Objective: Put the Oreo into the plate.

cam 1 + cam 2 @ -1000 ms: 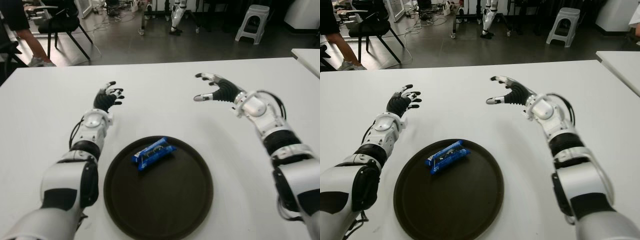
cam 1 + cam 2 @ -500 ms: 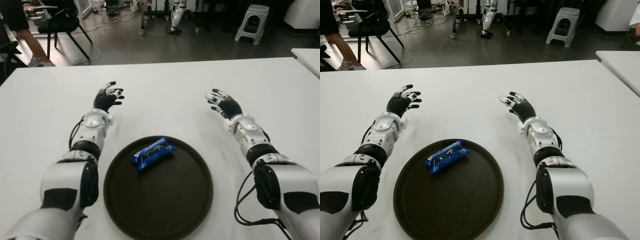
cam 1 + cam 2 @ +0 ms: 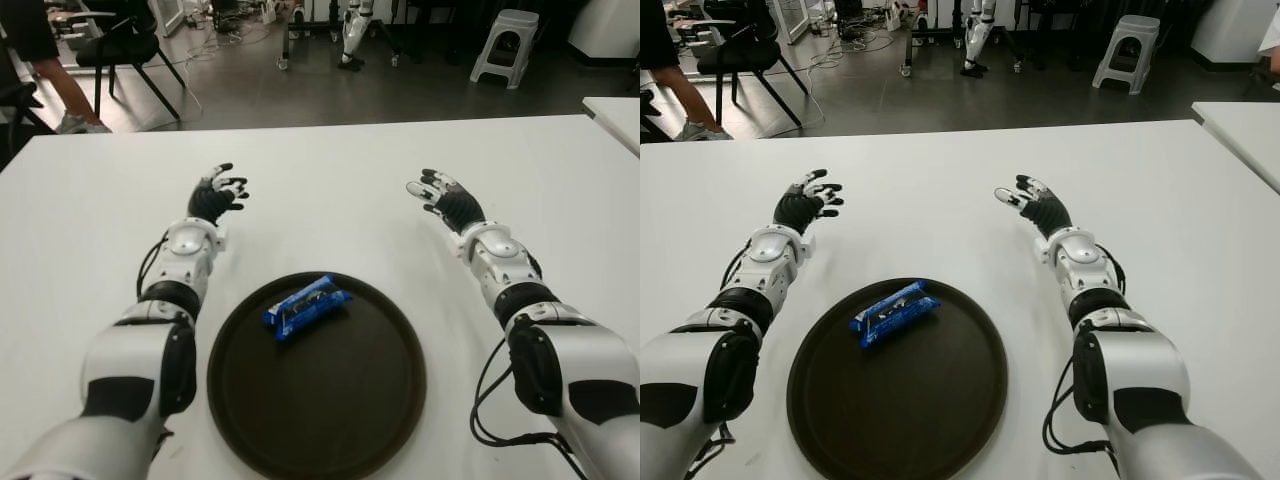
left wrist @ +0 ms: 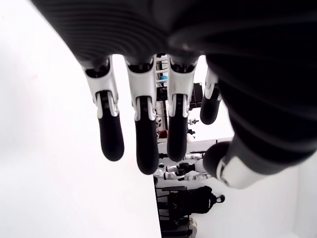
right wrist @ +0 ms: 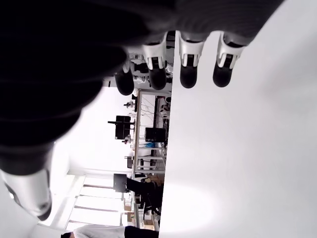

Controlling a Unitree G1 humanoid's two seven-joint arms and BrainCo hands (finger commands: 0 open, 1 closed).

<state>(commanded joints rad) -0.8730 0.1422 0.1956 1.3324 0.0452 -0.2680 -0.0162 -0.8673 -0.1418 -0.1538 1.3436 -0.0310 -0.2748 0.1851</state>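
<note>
Both my arms reach forward over the table (image 3: pixel 330 190), my left hand (image 3: pixel 216 194) toward its left edge and my right hand (image 3: pixel 447 200) toward its right edge, fingers of both spread, relaxed and empty.

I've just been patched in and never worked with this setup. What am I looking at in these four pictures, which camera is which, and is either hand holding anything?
This is a humanoid robot with two arms, each ending in a hand with several fingers. The two wide pictures come from a stereo camera on its head, looking down at a white table. The two close-ups come from cameras on the wrists, each looking along its own fingers.

On the table sits a dark round plate, and the blue Oreo pack already lies in it, toward the far part.

The left hand is beyond the plate on the left; the right hand is beyond it on the right. Both have their fingers spread and hold nothing, which the wrist views confirm.

Behind the table are a chair, a stool and someone's legs.
</note>
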